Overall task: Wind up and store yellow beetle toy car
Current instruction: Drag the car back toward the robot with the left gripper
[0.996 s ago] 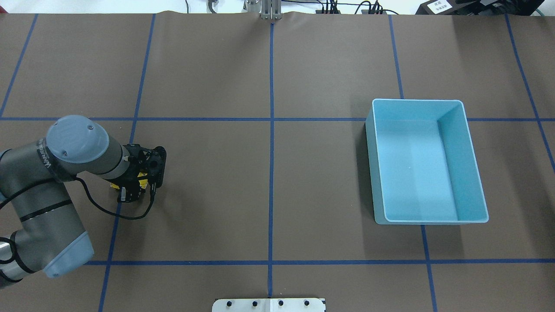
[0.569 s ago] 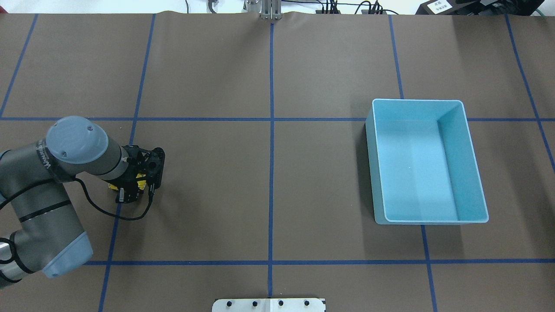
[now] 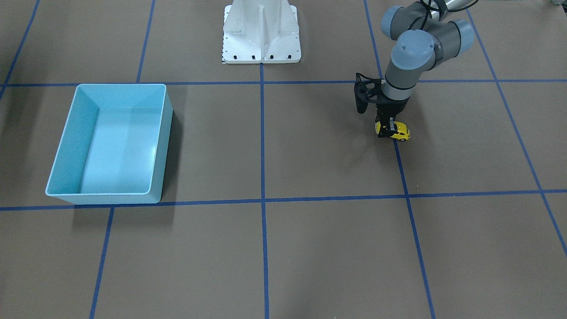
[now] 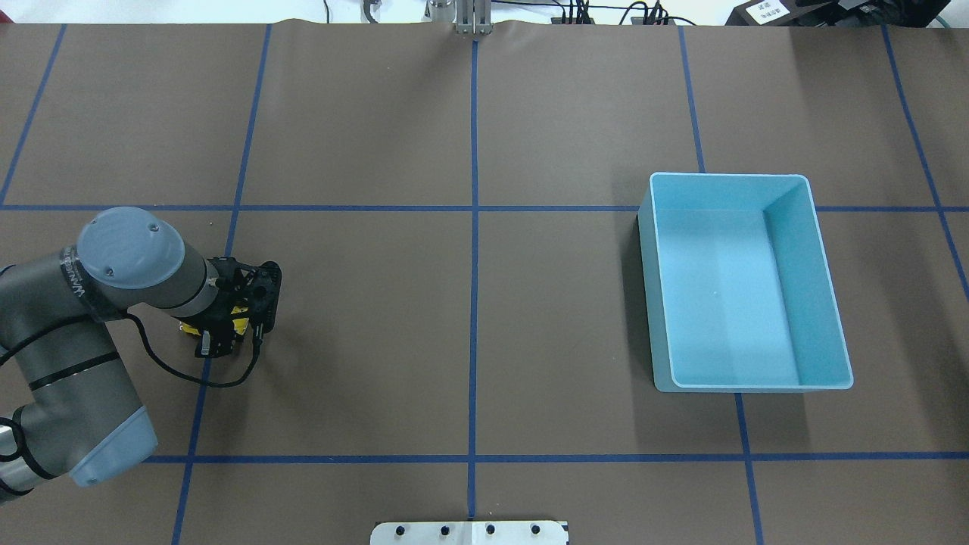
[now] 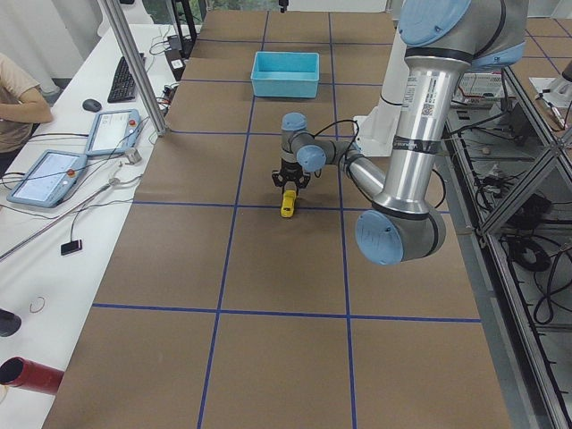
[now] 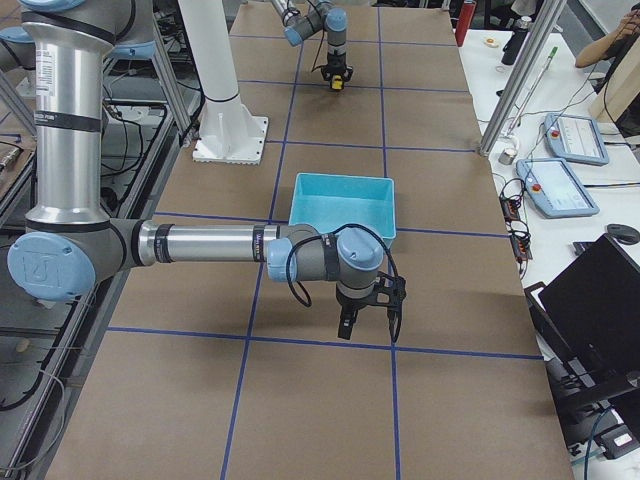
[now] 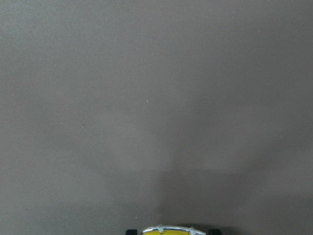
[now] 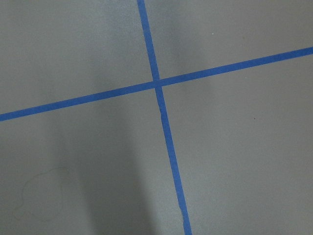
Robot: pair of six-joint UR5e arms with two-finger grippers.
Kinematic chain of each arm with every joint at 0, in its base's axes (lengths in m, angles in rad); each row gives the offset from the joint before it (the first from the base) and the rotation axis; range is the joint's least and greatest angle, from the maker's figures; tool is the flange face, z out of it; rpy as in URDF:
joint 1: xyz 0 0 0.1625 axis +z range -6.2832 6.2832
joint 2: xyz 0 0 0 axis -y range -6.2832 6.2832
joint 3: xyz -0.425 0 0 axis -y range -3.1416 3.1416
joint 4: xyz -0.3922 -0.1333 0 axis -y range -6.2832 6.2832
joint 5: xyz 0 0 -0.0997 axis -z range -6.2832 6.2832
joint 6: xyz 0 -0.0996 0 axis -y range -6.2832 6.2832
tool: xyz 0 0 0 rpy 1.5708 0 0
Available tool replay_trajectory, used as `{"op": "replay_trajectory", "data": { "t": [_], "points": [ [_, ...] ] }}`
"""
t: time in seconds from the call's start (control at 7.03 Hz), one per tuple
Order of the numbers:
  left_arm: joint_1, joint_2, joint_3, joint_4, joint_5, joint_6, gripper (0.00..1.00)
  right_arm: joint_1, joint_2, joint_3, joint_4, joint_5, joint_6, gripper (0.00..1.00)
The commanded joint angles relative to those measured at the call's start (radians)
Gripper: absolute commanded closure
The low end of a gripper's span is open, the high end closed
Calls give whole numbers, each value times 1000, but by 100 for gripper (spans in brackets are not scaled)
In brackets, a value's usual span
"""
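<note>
Front-facing view: the left claw [image 3: 390,130] points straight down and is pinching the yellow beetle toy car [image 3: 401,132] across its body, with one dark finger crossing the near flank. The car's end pokes out to one side of the fingers. Its wheels are down on the brown tabletop [image 3: 319,146], right at a blue tape line [image 3: 401,164]. The light-blue bin [image 3: 166,137] stands open side up, well apart from this claw, far across the tabletop toward the robot's right. Overhead view: the claw covers most of the car, and yellow shows directly beneath it on both sides of the fingers. Left-end view: the car sits directly under the near arm's claw, its length across the tape line, with the bin far beyond it. Right-end view: the right claw [image 6: 367,322] hangs fingers down over the tabletop, near the bin and well apart from the car. Whether it is spread or pressed together cannot be told. Left wrist view: the car's rounded yellow end with a chrome strip shows at the bottom edge, just below the claw, with bare tabletop ahead. Right wrist view: a crossing of two tape lines [image 8: 156,83] lies beneath that claw.
</note>
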Motion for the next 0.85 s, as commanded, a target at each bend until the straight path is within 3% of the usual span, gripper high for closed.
{"op": "replay_trajectory", "data": {
  "t": [0.0, 0.71],
  "points": [
    [-2, 3, 0, -18, -2, -1, 91, 0, 0, 0, 1, 0, 0, 0],
    [-2, 81, 2, -140, -5, -6, 92, 0, 2, 3, -1, 0, 0, 0]
  ]
}}
